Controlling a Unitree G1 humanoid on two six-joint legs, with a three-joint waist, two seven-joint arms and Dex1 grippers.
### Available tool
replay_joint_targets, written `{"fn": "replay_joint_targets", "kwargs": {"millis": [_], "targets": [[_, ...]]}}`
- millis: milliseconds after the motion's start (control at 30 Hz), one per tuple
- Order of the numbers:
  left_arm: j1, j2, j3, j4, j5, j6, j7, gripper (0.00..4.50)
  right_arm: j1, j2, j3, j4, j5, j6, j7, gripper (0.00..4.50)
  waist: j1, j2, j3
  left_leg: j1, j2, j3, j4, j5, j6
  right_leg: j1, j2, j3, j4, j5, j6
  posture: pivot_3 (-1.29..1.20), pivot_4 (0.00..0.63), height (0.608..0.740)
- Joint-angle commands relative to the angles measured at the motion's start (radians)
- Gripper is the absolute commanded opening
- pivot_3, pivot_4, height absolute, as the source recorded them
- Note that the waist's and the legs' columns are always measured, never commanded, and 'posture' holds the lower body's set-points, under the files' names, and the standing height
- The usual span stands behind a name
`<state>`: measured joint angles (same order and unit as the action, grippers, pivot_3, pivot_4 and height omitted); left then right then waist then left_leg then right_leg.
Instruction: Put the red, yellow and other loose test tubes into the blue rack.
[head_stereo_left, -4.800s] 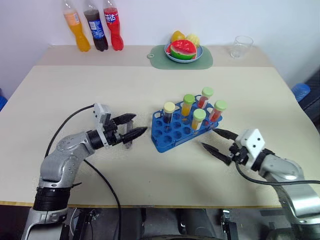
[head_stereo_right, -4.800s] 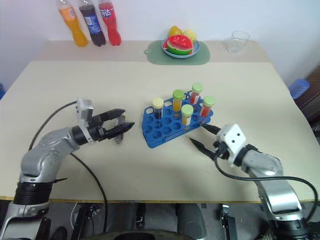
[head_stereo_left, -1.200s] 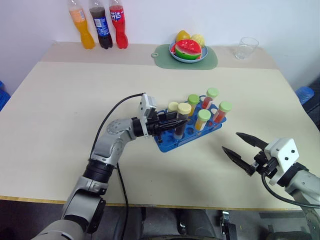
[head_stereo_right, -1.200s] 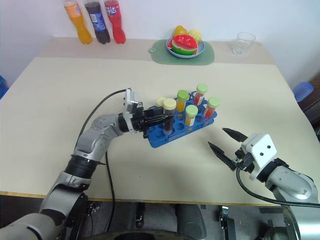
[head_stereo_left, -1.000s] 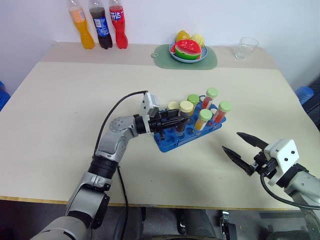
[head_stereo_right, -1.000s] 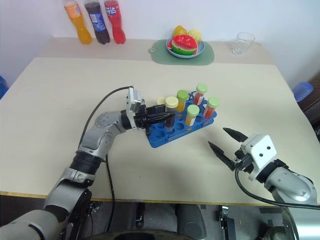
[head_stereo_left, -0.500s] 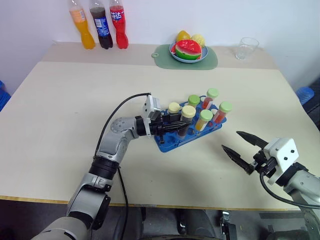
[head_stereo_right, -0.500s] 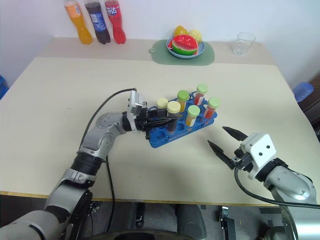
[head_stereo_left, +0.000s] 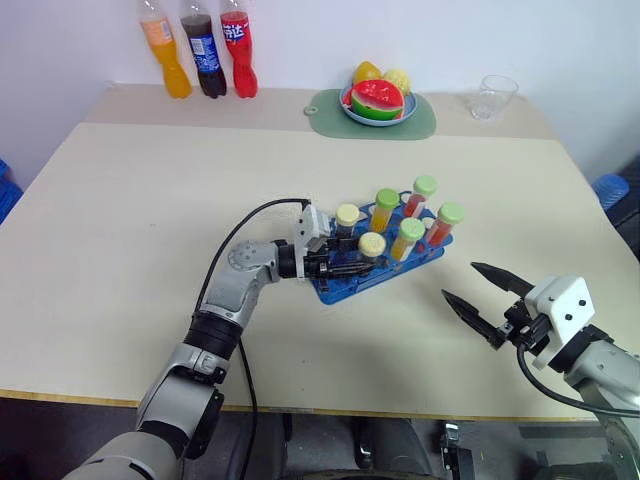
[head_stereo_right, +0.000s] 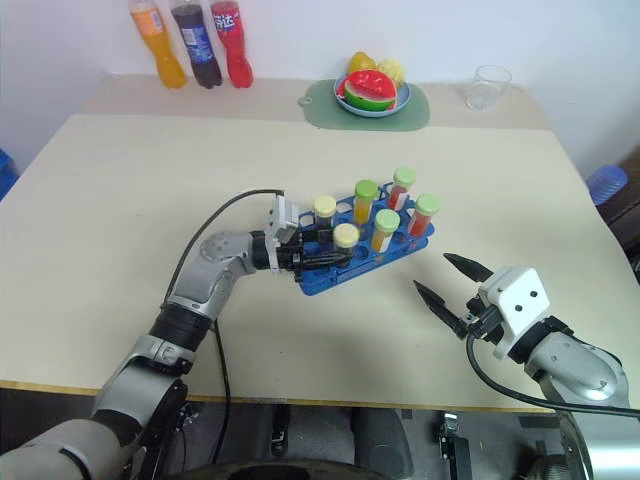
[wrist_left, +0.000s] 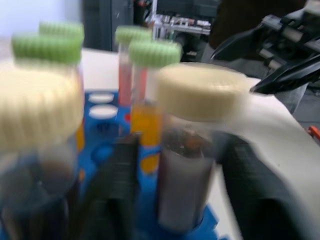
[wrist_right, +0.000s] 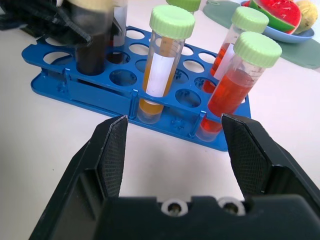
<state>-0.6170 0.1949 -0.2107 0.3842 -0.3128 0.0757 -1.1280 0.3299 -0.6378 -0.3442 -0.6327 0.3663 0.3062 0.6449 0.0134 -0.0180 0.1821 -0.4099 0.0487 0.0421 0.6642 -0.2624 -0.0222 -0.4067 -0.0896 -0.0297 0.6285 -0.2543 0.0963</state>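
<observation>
Perforated glossy blue rack (head_stereo_left: 385, 270) stood mid-table, ribbed cream-capped dark tube (head_stereo_left: 371, 249) seated in its near row, left gripper (head_stereo_left: 352, 262) fingers parted beside it, right gripper (head_stereo_left: 478, 293) jaws apart, empty.

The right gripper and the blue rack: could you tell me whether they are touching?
Apart. In the left eye view bare table separates the right gripper from the blue rack; its jaws stand open.

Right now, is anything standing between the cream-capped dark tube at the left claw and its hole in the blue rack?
Nothing visible does. The cream-capped tube already stands in a front hole of the blue rack, between the left claw's fingers.
</observation>
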Motion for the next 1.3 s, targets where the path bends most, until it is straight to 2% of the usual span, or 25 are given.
{"fn": "replay_joint_targets", "kwargs": {"millis": [33, 67, 200, 367, 467, 633, 900, 1067, 1300], "targets": [[0.014, -0.006, 0.032, -0.037, 0.025, -0.068, 0.059, 4.27, -0.008, 0.001, -0.010, -0.018, 0.003, -0.018, 0.002, 3.32, 0.000, 0.000, 0.000, 0.000, 0.000, 0.000, 0.000, 0.000, 0.000, 0.000, 0.000, 0.000, 0.000, 0.000, 0.000, 0.00, 0.150, 0.740], [0.019, -0.005, 0.031, -0.046, 0.030, -0.079, 0.069, 4.45, -0.008, 0.001, -0.011, -0.018, 0.004, -0.018, 0.003, 3.32, 0.000, 0.000, 0.000, 0.000, 0.000, 0.000, 0.000, 0.000, 0.000, 0.000, 0.000, 0.000, 0.000, 0.000, 0.000, 0.00, 0.150, 0.740], [0.077, 0.018, 0.053, -0.130, 0.042, -0.115, 0.129, 4.45, -0.006, 0.001, -0.008, -0.010, 0.003, -0.023, 0.008, 3.32, -0.001, 0.000, 0.000, 0.000, 0.000, 0.000, 0.000, 0.000, 0.000, 0.000, 0.000, 0.000, 0.000, 0.000, 0.000, 0.00, 0.150, 0.740], [0.170, 0.075, 0.123, -0.253, -0.035, -0.076, 0.126, 4.45, -0.008, -0.003, -0.008, 0.010, 0.006, -0.032, 0.023, 3.32, -0.001, 0.000, 0.000, 0.000, 0.001, 0.000, 0.000, 0.000, 0.000, 0.000, 0.000, 0.000, 0.000, 0.000, 0.000, 0.00, 0.150, 0.740], [0.219, 0.146, 0.198, -0.281, -0.070, -0.074, 0.117, 4.45, -0.028, -0.007, -0.005, 0.050, 0.001, -0.046, 0.037, 3.32, -0.002, 0.000, 0.000, 0.000, 0.001, 0.000, 0.000, 0.000, 0.000, 0.000, 0.000, 0.000, 0.000, 0.000, 0.000, 0.00, 0.150, 0.740], [0.294, 0.248, 0.281, -0.250, -0.047, -0.137, 0.135, 4.45, -0.085, -0.012, 0.007, 0.120, 0.028, -0.031, 0.062, 3.32, -0.001, 0.001, 0.000, 0.001, 0.002, 0.001, -0.001, 0.000, 0.000, 0.000, 0.001, 0.000, 0.001, 0.000, 0.000, 0.00, 0.150, 0.740], [0.459, 0.344, 0.350, -0.409, -0.113, -0.084, 0.126, 4.45, -0.085, -0.002, -0.055, 0.231, 0.026, -0.103, 0.091, 3.32, -0.001, 0.001, 0.000, 0.001, 0.002, 0.002, -0.001, 0.000, 0.000, 0.000, 0.000, 0.000, 0.000, 0.000, 0.000, 0.00, 0.150, 0.740], [0.570, 0.380, 0.394, -0.528, -0.142, -0.016, 0.173, 4.45, -0.025, -0.014, -0.105, 0.234, 0.046, -0.112, 0.129, 3.32, -0.001, 0.001, 0.000, 0.001, 0.002, 0.002, -0.001, 0.000, 0.000, 0.000, 0.000, 0.000, 0.001, 0.000, 0.000, 0.00, 0.150, 0.740], [0.652, 0.415, 0.423, -0.620, -0.159, 0.051, 0.206, 4.45, -0.005, -0.014, -0.134, 0.235, 0.068, -0.108, 0.150, 3.32, -0.001, 0.001, 0.000, 0.001, 0.002, 0.002, -0.001, 0.000, 0.000, 0.000, 0.000, 0.000, 0.001, 0.000, -0.001, 0.00, 0.150, 0.740]]}}
